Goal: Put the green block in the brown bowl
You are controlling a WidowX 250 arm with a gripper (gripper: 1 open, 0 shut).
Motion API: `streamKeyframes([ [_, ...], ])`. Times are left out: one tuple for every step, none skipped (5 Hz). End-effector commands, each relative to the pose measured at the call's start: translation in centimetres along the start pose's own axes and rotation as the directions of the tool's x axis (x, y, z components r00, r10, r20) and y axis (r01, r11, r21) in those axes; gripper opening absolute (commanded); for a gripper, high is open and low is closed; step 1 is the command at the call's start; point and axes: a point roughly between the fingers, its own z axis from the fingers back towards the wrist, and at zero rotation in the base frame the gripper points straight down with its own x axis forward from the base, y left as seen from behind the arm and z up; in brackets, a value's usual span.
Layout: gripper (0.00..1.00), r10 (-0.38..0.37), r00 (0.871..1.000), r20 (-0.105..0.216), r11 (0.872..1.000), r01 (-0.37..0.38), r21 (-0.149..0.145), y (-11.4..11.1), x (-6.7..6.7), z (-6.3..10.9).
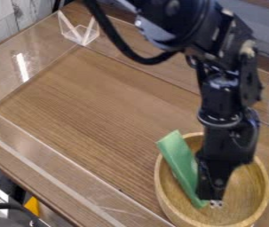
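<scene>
Green block (180,167) is seen at the lower right of the frame, standing tilted on edge inside the brown bowl (172,202). Its upper end sticks up above the bowl's left rim, toward the upper left, and its lower end runs down and to the right into the bowl. The long axis is thus laid diagonally, from upper left to lower right.

The end effector (212,199) is pointed steeply downward into the bowl, just to the right of the block, and its tip is met by the block's lower end. Its jaws are clenched, and they appear to be beside that lower end, not clamped on it, though the contact itself is hidden by the dark fingers.

Since the block lies to the left of the end effector and leans over the left rim, the outcome is judged to depend on whether the slab drops flat inside or tips out across the rim onto the surface (89,106).
</scene>
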Motion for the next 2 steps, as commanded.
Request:
streamKeyframes([
  [0.0, -0.057, 0.998, 0.026, 0.998, 0.056, 0.024, 0.5, -0.2, 1.1],
  [0.0, -0.029, 0.999, 0.041, 0.999, 0.028, 0.033, 0.4, 0.8, 3.1],
])
